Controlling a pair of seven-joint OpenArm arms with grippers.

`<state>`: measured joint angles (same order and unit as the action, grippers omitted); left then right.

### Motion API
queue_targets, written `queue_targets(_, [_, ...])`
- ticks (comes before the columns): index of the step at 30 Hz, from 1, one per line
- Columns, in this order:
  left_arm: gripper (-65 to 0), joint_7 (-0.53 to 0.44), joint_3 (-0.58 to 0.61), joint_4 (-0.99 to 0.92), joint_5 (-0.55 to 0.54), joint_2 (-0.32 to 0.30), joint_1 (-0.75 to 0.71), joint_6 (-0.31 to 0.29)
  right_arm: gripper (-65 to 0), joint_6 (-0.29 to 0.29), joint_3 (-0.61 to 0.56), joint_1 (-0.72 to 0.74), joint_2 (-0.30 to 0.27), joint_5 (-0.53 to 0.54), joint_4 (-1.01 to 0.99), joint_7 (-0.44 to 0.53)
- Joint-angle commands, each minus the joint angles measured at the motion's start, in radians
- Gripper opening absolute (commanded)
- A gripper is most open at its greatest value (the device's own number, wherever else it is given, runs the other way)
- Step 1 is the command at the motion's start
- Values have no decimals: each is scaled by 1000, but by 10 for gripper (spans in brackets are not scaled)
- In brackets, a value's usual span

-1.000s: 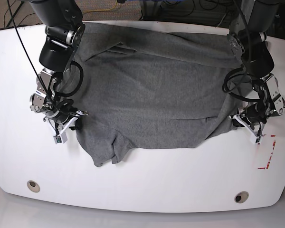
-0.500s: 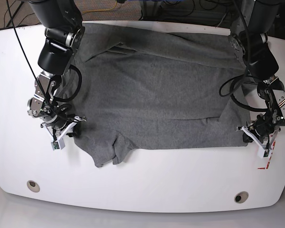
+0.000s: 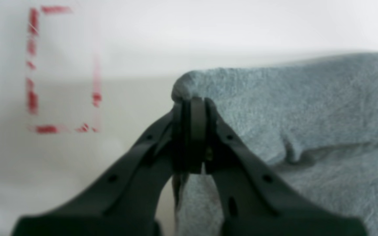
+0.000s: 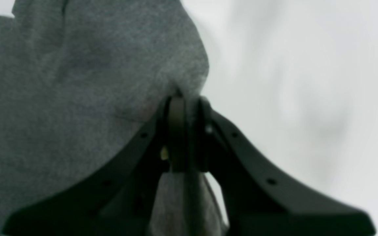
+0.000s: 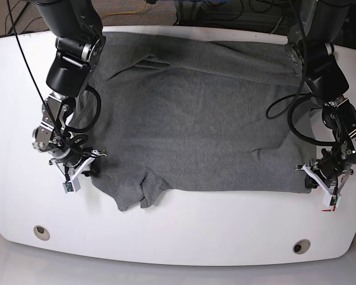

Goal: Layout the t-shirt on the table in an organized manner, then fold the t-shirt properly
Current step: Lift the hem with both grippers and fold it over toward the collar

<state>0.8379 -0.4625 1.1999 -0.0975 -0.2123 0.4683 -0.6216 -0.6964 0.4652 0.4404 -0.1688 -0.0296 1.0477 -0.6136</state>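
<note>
Broadly, the table [image 5: 184, 237] carries the t-shirt [image 5: 196, 113] spread across most of its width, reaching the far edge, with the near hem drawn toward the near edge. A lump of folded cloth sits at the near hem, left of centre in the base view.

The right gripper [image 5: 77, 168], near the table's left edge in that view, has its fingers pressed together on a pinch of the near hem. The left gripper [image 5: 321, 184], near the opposite edge, is likewise clamped tight on the other hem corner, just beside the red tape marks [image 3: 34, 65].

The risk, as I judge it, is uneven pulling: one pinch could slip free, or the bunched fold could get pressed into the layout and skew every later fold.
</note>
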Motion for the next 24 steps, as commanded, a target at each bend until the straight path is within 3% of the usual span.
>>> queue_targets(1, [-647,-22,0,42,-17,-14,34,-2,-593,-2,2,30,-13,18,46,22])
queue_targets(7, [-646,-15,0,87,-17,-16,34,-8,-593,-2,2,15,-13,20,130,-38])
queue_targets(13, [-646,47,0,128,-17,-16,37,-74,-593,-2,2,8,-13,20,196,-90])
queue_targets(24, [-646,122,-5,162,-17,-17,39,-77,-593,-2,2,-53,10,20,342,-153])
